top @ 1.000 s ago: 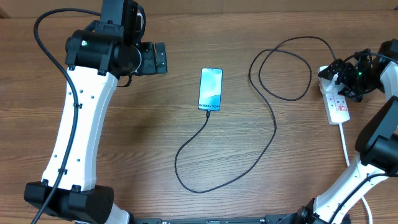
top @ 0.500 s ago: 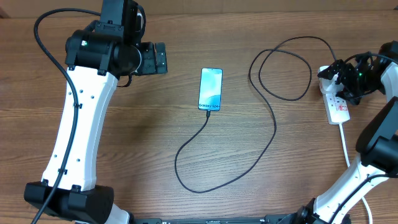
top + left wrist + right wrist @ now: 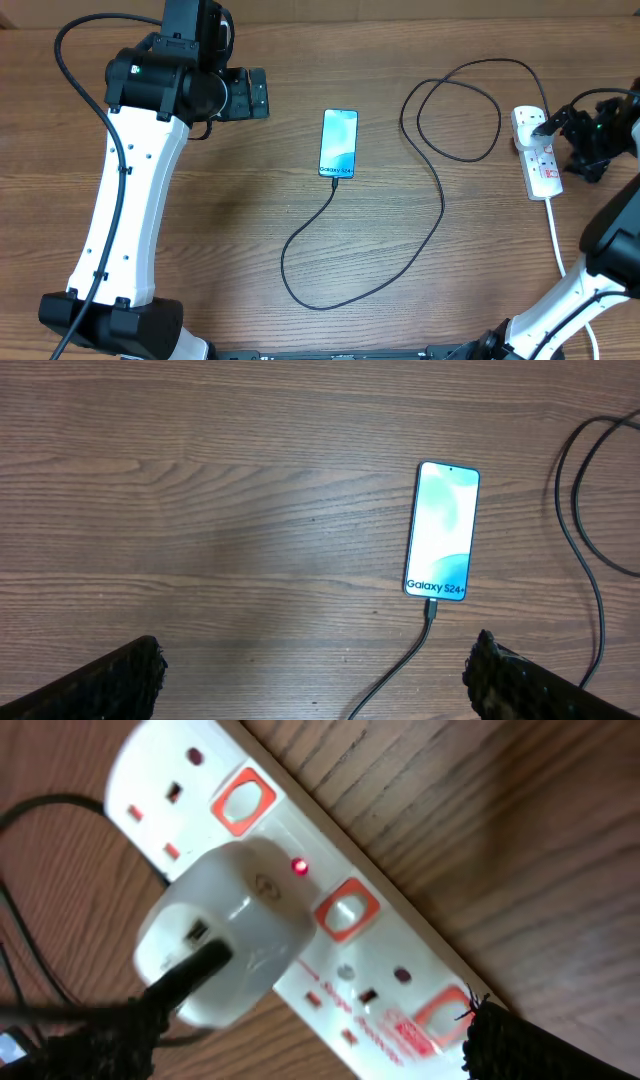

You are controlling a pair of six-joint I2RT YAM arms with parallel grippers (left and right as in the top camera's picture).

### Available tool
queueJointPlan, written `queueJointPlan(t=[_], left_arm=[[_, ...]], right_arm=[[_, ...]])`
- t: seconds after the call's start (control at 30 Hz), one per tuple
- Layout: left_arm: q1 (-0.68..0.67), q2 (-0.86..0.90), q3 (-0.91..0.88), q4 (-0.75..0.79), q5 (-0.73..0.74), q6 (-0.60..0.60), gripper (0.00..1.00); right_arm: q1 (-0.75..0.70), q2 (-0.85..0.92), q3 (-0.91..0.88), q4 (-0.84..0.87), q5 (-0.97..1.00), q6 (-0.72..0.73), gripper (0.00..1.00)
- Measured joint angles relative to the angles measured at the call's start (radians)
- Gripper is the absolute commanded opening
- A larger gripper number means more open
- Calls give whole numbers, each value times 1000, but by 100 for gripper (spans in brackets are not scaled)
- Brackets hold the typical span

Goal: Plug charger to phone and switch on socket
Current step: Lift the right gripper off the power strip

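The phone [image 3: 339, 143] lies flat mid-table with its teal screen lit. In the left wrist view the phone [image 3: 443, 532] has the charger's black connector [image 3: 432, 608] in its bottom port. The charger cable [image 3: 440, 205] loops across the table to the white socket [image 3: 541, 160] at the right. In the right wrist view the charger's white plug [image 3: 225, 935] sits in the socket [image 3: 400, 970], and a red light [image 3: 299, 868] glows beside it. My right gripper [image 3: 562, 140] is open just right of the socket. My left gripper [image 3: 262, 95] is open and empty, left of the phone.
The socket's white cord [image 3: 555, 235] runs toward the front right, by the right arm's base. The left arm's white link [image 3: 125, 200] spans the table's left side. Reddish switches [image 3: 347, 910] line the strip. Cable loops [image 3: 450, 110] lie between phone and socket.
My right gripper has drawn back to the right, off the socket's top end, uncovering the plug. The left arm, phone and cable have not moved.
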Motion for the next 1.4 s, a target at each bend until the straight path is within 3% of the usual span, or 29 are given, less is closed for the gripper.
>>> queueJointPlan(t=[0.93,1.4], left_arm=[[0,0,0,0,0,0,100],[0,0,0,0,0,0,100]], right_arm=[[63,-613,1,-224,40,18,100],[72,-629,6,-224,39,19,100]])
